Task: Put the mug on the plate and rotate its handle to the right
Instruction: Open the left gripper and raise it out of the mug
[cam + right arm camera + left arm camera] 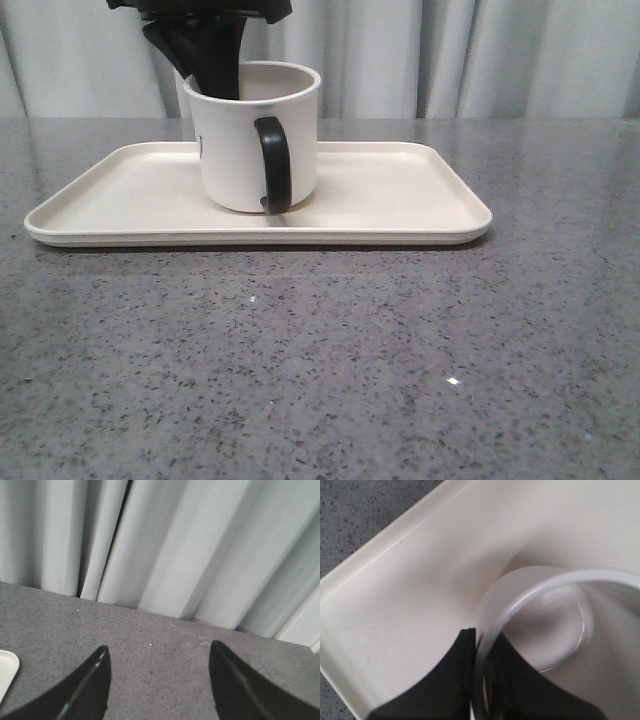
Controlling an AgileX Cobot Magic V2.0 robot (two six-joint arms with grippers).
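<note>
Glossy mug, matt plate, speckled stone counter

The mug [240, 140] looked like smooth white enamel with a glossy black handle [274, 165]; the plate [400, 190] was cream, smooth and matt, like plastic. The counter [320, 360] was grey speckled stone, faintly shiny. Grey cloth curtains [480, 55] hung along its far edge.

Soft, even light falls from overhead, leaving a thin shadow under the plate [400, 190] and tiny glints on the speckled desk [452, 381]. Close up, the mug [540, 630] rim blurs, pale and washed out, while the curtain [190, 545] looks slightly soft.
</note>
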